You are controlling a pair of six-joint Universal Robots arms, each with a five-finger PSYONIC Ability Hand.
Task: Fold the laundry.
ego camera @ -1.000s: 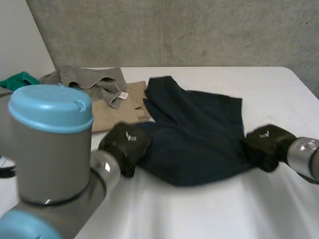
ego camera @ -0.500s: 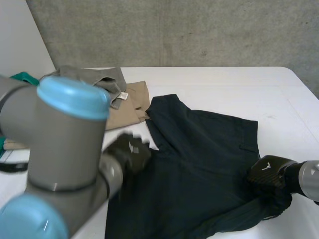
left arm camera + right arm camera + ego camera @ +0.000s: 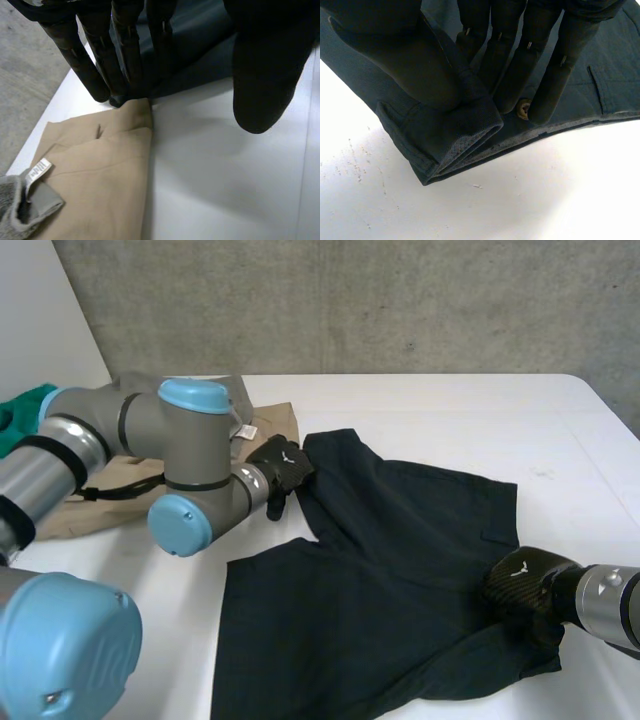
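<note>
A dark navy garment [image 3: 400,560] lies spread flat across the middle of the table. My left hand [image 3: 278,466] is at its far left corner. In the left wrist view that hand [image 3: 100,60] is open, its straight fingers reaching the dark cloth's [image 3: 200,45] edge and its thumb apart from them. My right hand [image 3: 520,585] is at the garment's near right edge. There its thumb and fingers [image 3: 520,55] pinch the folded waistband [image 3: 445,130] beside a brown button [image 3: 522,109].
A tan garment [image 3: 268,430] lies beside the dark one at the far left. A grey garment [image 3: 232,392] with a white label lies on it, partly behind my left arm. Green cloth [image 3: 20,410] is at the table's left edge.
The dark garment has been pulled toward the near edge and spread out. My left hand has opened and moved to its far left corner. My right hand came nearer, holding the cloth.
</note>
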